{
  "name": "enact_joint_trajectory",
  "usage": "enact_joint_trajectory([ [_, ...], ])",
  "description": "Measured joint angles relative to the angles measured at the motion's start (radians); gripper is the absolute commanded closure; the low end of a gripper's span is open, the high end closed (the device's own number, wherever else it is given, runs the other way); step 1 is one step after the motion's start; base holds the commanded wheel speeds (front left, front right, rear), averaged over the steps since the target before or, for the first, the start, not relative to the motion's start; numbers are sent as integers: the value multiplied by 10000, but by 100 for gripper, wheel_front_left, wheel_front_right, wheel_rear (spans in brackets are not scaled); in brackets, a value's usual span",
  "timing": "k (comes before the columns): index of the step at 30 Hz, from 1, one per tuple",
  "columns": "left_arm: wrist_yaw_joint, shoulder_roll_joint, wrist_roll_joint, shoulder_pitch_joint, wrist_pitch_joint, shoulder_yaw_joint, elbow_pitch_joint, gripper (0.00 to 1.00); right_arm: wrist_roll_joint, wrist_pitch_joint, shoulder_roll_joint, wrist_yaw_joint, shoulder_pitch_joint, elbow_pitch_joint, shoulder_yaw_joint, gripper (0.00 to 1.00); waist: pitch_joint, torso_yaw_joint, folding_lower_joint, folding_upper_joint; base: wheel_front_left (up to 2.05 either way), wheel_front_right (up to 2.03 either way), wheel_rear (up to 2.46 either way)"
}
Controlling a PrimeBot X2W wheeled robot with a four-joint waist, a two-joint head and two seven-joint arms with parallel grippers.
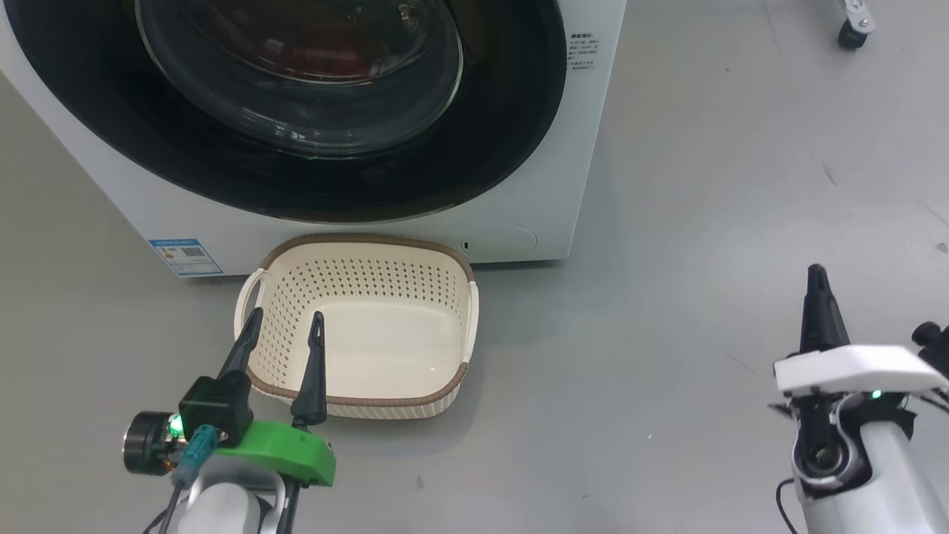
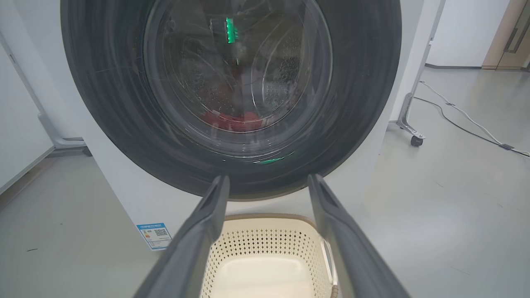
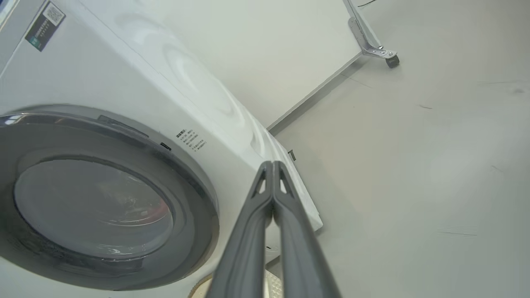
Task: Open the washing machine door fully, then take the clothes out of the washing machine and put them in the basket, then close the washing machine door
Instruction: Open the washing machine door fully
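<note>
Dark tapered fingers of the left gripper (image 1: 287, 314) stand apart above the basket (image 1: 356, 241); the right gripper's (image 1: 815, 273) are pressed together. A boxy white washer (image 1: 519, 222) has its glossy black-ringed door (image 1: 504, 133) shut. The cream, perforated, brown-rimmed basket sits just before it. Red clothes (image 2: 234, 120) lie inside, behind the bulging glass.

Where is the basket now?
In the head view, the basket sits on the floor left of centre, just before the washing machine under its door, the left gripper at its near-left corner.
</note>
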Motion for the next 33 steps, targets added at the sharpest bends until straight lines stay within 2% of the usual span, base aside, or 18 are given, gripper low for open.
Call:
enact_joint_trajectory([
  [8, -8, -29, 19, -534, -10, -81, -343, 0, 2949, 1373, -10, 73, -1732, -2, -909, 100, 745, 213, 0, 0, 0, 0, 0],
  [14, -21, -56, 21, -1078, -10, -253, -642, 0, 4487, 2719, -54, 73, -3260, 6, -1267, 100, 1474, 485, 0, 0, 0, 0, 0],
  [17, -65, -79, 21, -1273, -10, -362, -690, 0, 4955, 3294, -111, 31, -3894, 40, -1352, 100, 1798, 639, 0, 0, 0, 0, 0],
  [23, -94, -98, 21, -1629, -10, -401, -907, 0, 5478, 4268, -422, -366, -5158, 190, -1346, 100, 2400, 1009, 0, 0, 0, 0, 0],
  [33, -92, -136, -159, -1993, -10, -667, -1016, 0, 6230, 5476, -520, -815, -7080, 516, -1174, 100, 3312, 1568, 1, 0, 0, 0, 0],
])
